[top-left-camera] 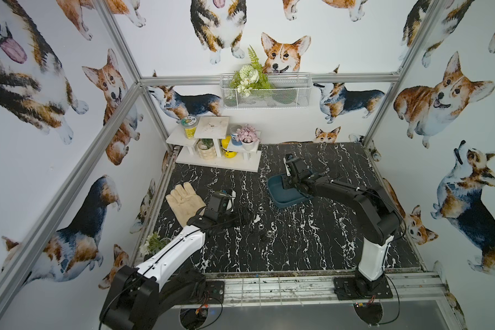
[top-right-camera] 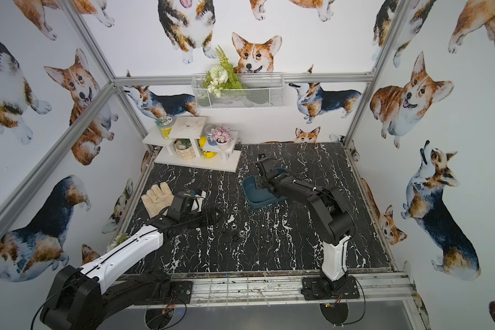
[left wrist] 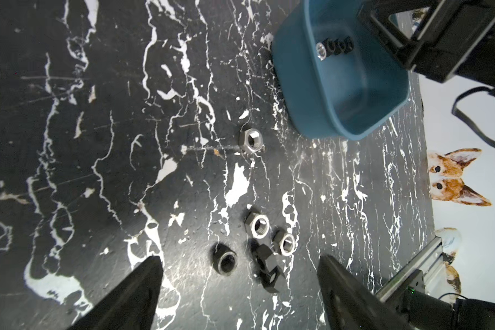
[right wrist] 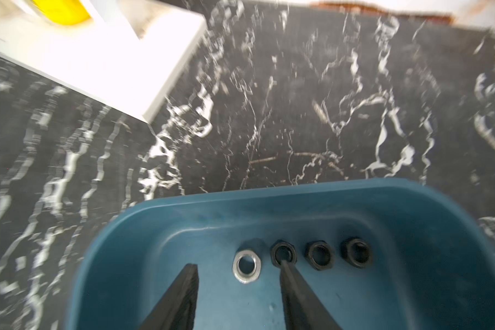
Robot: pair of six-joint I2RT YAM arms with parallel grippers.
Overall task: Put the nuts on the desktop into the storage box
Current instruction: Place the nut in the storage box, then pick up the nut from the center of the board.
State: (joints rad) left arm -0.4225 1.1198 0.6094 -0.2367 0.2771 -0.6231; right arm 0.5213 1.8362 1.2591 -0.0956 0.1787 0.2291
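Small metal hex nuts: four lie in a row on the floor of the shallow teal-blue plastic storage box [right wrist: 297,191], one silver nut [right wrist: 246,266] and three black [right wrist: 319,255]. Approx six lie out on the black, white-veined marble-look surface [left wrist: 97,148]. R jaws hang over the box, partly open, holding nothing. The silver nut sits loose btwn the tips, and one tip overlaps the nearest black nut [right wrist: 283,253] in the wrist view; can't tell if it's touching. Risk: if it is, pulling away could drag or flick that nut over the low wall. L jaws are wide open and empty above a tight cluster [left wrist: 259,225] of two silver and three black, just ahead of and btwn the tips. Some touch, and two black ones [left wrist: 266,267] overlap. A lone silver nut [left wrist: 251,140] lies further ahead, toward the box. Risk: closing here prob catches two at once or shoves neighbours off, and a tilted nut may squirt out. Black-on-black is easy to miss. Both arms meeting at the box could also clash.
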